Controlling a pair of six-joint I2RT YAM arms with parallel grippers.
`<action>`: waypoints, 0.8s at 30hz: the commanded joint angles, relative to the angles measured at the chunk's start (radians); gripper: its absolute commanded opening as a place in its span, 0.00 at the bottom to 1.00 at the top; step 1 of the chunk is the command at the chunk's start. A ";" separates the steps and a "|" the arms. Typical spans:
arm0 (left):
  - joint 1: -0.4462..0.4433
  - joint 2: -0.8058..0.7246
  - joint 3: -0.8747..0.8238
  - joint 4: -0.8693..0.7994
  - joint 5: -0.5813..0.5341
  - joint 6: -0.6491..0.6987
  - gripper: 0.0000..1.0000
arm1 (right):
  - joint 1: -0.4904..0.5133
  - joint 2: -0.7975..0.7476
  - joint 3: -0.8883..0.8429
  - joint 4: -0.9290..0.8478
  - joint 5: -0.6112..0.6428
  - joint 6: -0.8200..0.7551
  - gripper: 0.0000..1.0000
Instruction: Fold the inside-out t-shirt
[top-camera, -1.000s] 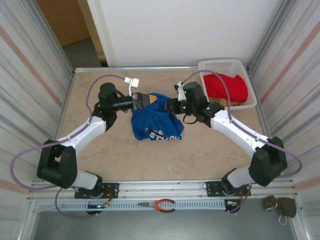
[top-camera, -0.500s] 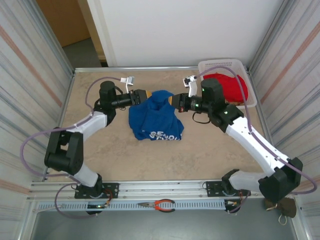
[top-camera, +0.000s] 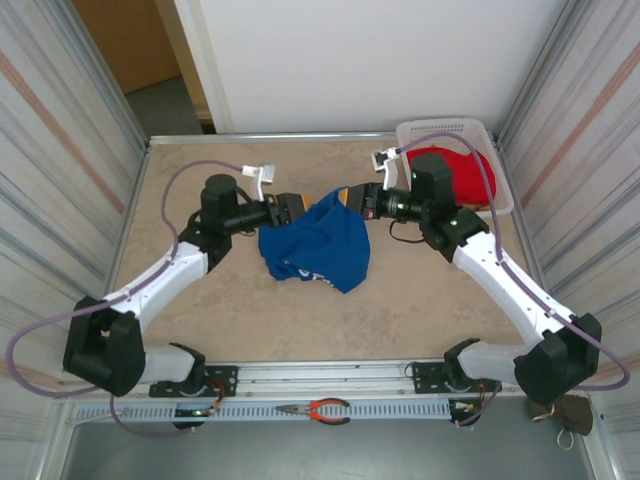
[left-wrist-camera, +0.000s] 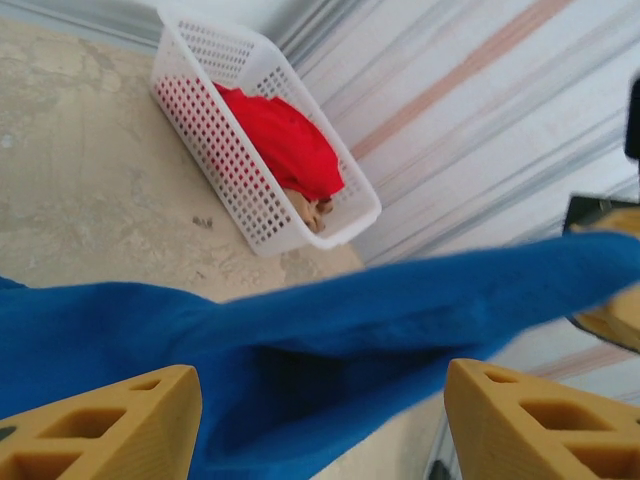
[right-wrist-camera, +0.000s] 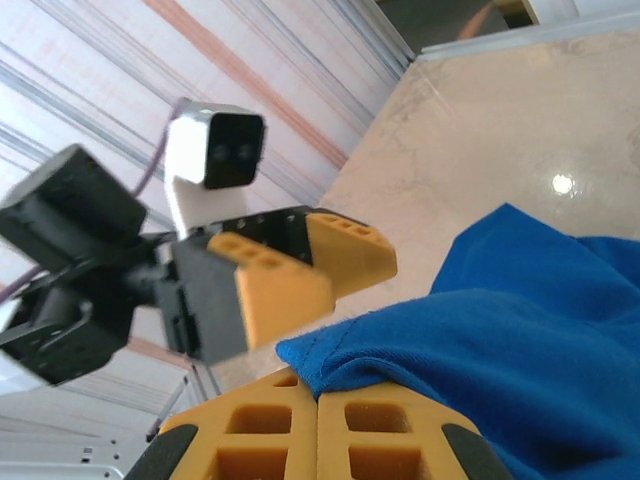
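One grip: right jaws clamp t-shirt (top-camera: 318, 245); left jaws apart.

Robot lab: panel-walled test table (top-camera: 220, 310)

Overhead camera looks down; both wrist cameras closely share the t-shirt (left-wrist-camera: 300, 330).

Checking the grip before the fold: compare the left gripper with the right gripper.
The left gripper stands open; the right gripper is shut. The right gripper pinches an edge of the blue t-shirt; the left gripper's spread fingers clamp nothing. Both have yellow fingers and face each other.
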 joint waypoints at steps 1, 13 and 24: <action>-0.076 0.010 0.062 -0.223 -0.225 0.206 0.66 | -0.008 -0.020 -0.023 0.031 -0.011 0.024 0.00; -0.110 0.197 0.196 -0.273 -0.312 0.317 0.69 | -0.009 -0.042 -0.027 0.028 -0.013 0.034 0.00; -0.050 0.305 0.176 0.095 0.151 0.142 0.00 | -0.084 -0.044 -0.075 0.027 0.008 0.029 0.00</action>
